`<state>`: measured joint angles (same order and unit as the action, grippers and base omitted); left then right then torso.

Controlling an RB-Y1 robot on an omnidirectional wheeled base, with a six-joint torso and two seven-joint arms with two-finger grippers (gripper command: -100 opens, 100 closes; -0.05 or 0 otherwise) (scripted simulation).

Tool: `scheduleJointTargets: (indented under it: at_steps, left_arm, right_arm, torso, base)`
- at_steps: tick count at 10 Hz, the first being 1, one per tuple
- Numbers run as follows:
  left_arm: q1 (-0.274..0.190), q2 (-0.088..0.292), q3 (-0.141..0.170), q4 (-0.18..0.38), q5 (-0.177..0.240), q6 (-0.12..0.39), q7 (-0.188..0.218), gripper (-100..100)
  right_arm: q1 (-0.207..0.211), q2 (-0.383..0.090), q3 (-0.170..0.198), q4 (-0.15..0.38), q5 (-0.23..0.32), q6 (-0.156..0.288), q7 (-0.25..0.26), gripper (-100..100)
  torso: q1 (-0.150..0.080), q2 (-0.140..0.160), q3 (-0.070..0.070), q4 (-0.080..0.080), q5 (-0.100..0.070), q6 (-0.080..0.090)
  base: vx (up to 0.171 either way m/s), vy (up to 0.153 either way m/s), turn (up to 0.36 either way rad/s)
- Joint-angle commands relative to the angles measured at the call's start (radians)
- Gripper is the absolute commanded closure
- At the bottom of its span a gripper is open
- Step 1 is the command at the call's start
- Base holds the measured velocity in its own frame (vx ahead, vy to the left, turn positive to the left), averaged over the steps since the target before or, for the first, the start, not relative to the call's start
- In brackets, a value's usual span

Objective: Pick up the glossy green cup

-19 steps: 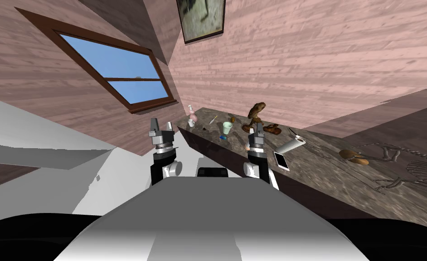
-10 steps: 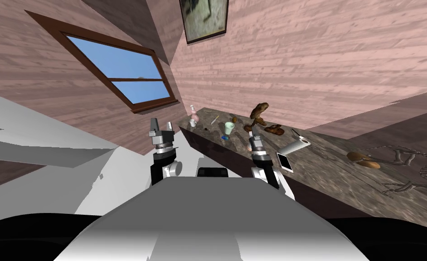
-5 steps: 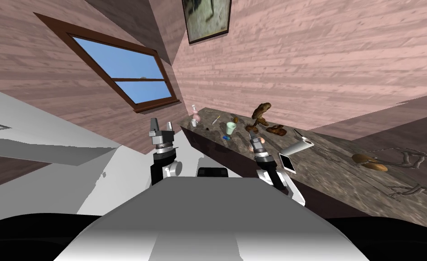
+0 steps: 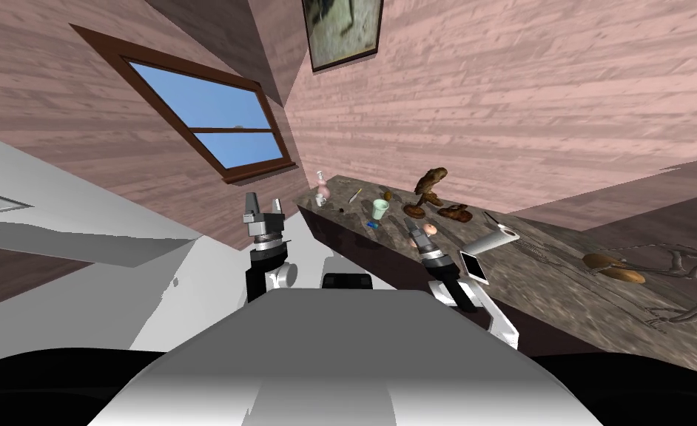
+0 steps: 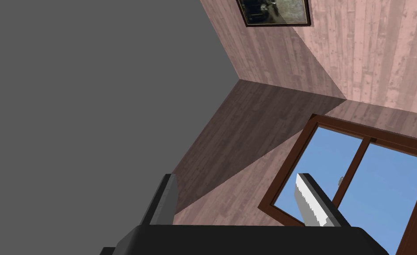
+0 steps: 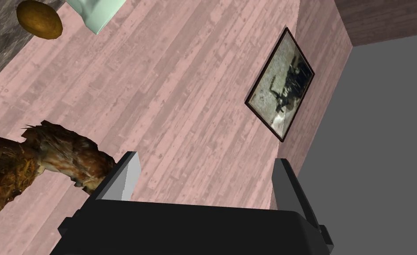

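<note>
right gripper (image 4: 411,223) stands spread, near side of the pale green cup (image 4: 379,208); it looks light, slick, rigid; i'd pinch its sides mid-height

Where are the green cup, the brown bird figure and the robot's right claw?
green cup (image 4: 379,209), head view, on its side wall.
brown bird figure (image 4: 430,183), head view, on its body.
right claw (image 4: 411,223), head view, between its fingertips.

Pale mint-green cup (image 4: 379,209), standing upright and untouched, its wider mouth open upward, on the dark mottled worktop (image 4: 554,260) toward the far end by the wall.
</note>
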<state>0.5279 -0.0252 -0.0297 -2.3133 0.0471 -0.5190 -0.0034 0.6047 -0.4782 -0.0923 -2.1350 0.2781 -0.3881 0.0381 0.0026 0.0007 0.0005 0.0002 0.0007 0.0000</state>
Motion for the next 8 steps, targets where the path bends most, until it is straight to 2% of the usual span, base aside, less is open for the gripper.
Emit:
scheduleJointTargets:
  at_steps: [1, 4, 7, 8]
  left_arm:
    - [0.000, 0.000, 0.000, 0.000, 0.000, 0.000, 0.000, 0]
    - [0.000, 0.000, 0.000, 0.000, 0.000, 0.000, 0.000, 0]
    - [0.000, 0.000, 0.000, 0.000, 0.000, 0.000, 0.000, 0]
    - [0.000, 0.000, 0.000, 0.000, 0.000, 0.000, 0.000, 0]
  right_arm:
    - [0.013, -0.050, -0.022, 0.023, 0.026, -0.005, -0.004, -100]
    - [0.026, -0.143, -0.039, 0.043, 0.052, -0.011, -0.005, -100]
    - [0.053, -0.231, -0.074, 0.086, 0.106, -0.022, -0.005, -100]
    - [0.053, -0.262, -0.074, 0.086, 0.106, -0.022, -0.005, -100]
  torso:
    - [0.000, 0.000, 0.000, 0.000, 0.000, 0.000]
    - [0.000, 0.000, 0.000, 0.000, 0.000, 0.000]
    - [0.000, -0.001, 0.000, 0.000, 0.000, 0.000]
    - [0.000, -0.001, 0.000, 0.000, 0.000, 0.000]
  base:
    - [-0.016, 0.051, 0.033]
    - [-0.008, 0.041, 0.025]
    - [-0.002, 0.049, 0.033]
    - [-0.003, 0.047, 0.020]
